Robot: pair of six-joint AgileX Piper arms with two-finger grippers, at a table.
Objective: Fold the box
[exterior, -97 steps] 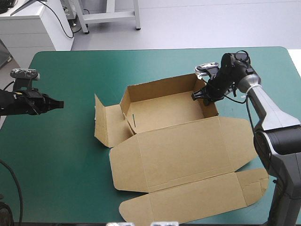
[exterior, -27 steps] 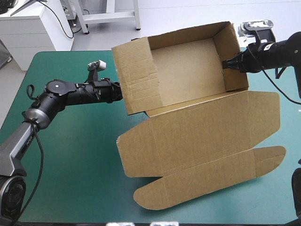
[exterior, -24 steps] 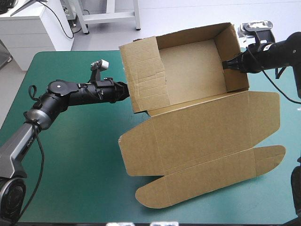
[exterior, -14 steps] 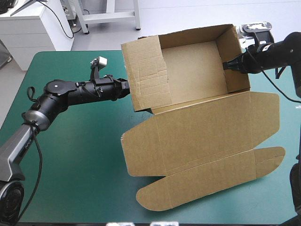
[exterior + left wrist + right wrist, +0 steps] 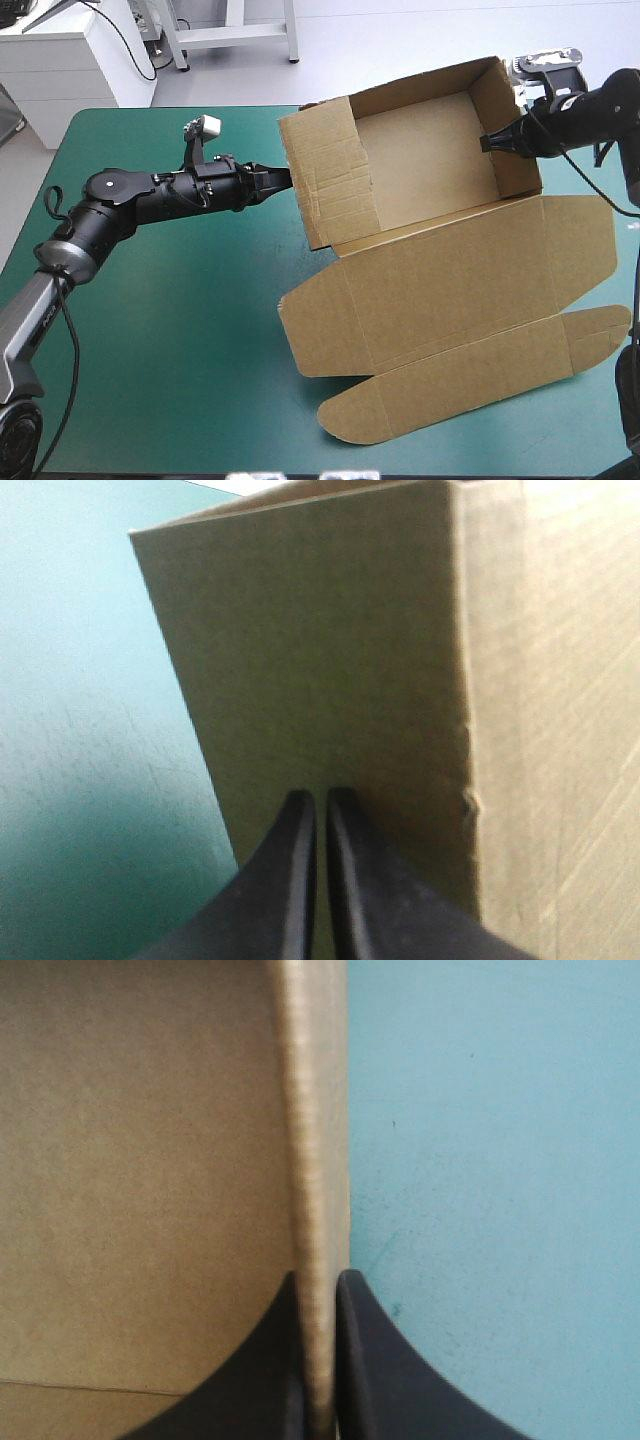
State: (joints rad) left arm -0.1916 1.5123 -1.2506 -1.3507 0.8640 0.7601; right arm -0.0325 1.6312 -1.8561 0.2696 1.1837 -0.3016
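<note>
The box [image 5: 420, 150] is a brown tray with its walls up. It is tipped so its hollow faces the high camera, and its lid [image 5: 450, 280] lies flat on the box's near side. It looks light and fairly stiff, but the thin board should flex at its creases and the lid may swing. A pinch on a wall's top edge near a corner seems the safest hold.

The right end effector [image 5: 490, 142] pinches the box's right wall [image 5: 518, 130]. The left end effector [image 5: 285, 177] is pressed together, its tips at the outside of the box's left wall [image 5: 325, 185].

Only the right wrist view shows the wall's edge between the black fingers [image 5: 375, 1370]. Only the high view shows the whole box above the teal-green counter [image 5: 170, 330].
</note>
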